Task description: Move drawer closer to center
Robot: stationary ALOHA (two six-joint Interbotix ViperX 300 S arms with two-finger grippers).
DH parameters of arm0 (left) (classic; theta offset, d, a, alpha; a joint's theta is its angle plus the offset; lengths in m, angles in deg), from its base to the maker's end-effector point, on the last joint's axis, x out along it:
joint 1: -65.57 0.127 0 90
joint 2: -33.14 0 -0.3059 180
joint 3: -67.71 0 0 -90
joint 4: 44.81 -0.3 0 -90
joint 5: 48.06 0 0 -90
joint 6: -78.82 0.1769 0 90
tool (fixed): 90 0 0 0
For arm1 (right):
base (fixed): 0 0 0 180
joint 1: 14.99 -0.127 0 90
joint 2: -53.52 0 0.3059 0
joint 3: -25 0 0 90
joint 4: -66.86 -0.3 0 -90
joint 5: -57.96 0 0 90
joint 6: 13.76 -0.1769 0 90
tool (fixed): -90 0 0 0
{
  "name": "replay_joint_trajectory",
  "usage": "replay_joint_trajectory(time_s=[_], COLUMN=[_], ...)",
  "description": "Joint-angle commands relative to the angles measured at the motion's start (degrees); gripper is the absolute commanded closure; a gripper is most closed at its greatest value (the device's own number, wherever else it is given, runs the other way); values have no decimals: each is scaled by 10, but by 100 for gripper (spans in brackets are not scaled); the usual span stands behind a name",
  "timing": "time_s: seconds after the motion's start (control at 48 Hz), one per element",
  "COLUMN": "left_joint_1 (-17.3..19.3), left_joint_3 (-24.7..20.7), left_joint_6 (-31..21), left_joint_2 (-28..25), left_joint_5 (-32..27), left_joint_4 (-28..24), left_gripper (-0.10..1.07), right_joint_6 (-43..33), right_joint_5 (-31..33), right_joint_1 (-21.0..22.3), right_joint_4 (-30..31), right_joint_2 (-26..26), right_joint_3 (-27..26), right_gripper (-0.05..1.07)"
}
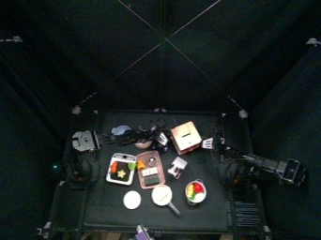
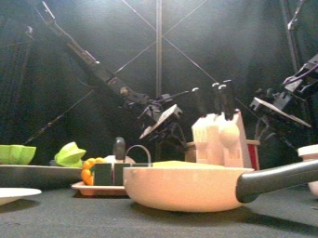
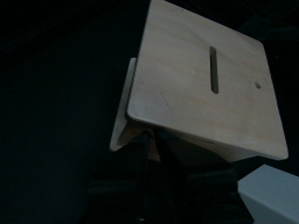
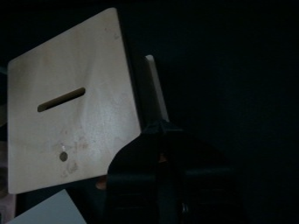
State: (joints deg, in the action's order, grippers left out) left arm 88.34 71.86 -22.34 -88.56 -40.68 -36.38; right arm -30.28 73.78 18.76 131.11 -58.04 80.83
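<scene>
Drawer point(image 1: 187, 137) sits toward the table's point(image 1: 213, 211) far side, a bit right of middle in your top view, its light wooden face with the slot turned up. Your left gripper point(image 1: 160, 141) is right beside its left edge. In the left wrist view the drawer point(image 3: 211, 79) fills the picture, but you can't really see the jaws gripping it; they look partly spread. Your right gripper point(image 1: 216, 143) hangs just beside the drawer's right edge, and I can't tell if it's spread or pressed together. Nearer you sit food trays point(image 1: 122, 167), a pan point(image 1: 162, 195), and bowls point(image 1: 198, 193).
</scene>
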Motion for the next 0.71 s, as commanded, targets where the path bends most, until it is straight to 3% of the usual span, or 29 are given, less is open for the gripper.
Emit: replay_joint_trajectory(time_s=[0.0,0.417,0.688], left_joint_1=[4,4,3], left_joint_3=[-17,42,44], left_joint_6=[1,2,2], left_joint_2=[15,76,91], left_joint_5=[4,6,39], left_joint_4=[1,-3,-18], left_gripper=[38,38,38], right_joint_6=[2,3,2], right_joint_5=[-4,11,11], right_joint_1=[-7,-9,-9], right_joint_4=[-3,-4,-4], right_joint_2=[-3,-54,-70], right_joint_3=[-5,13,24], right_gripper=[61,61,61])
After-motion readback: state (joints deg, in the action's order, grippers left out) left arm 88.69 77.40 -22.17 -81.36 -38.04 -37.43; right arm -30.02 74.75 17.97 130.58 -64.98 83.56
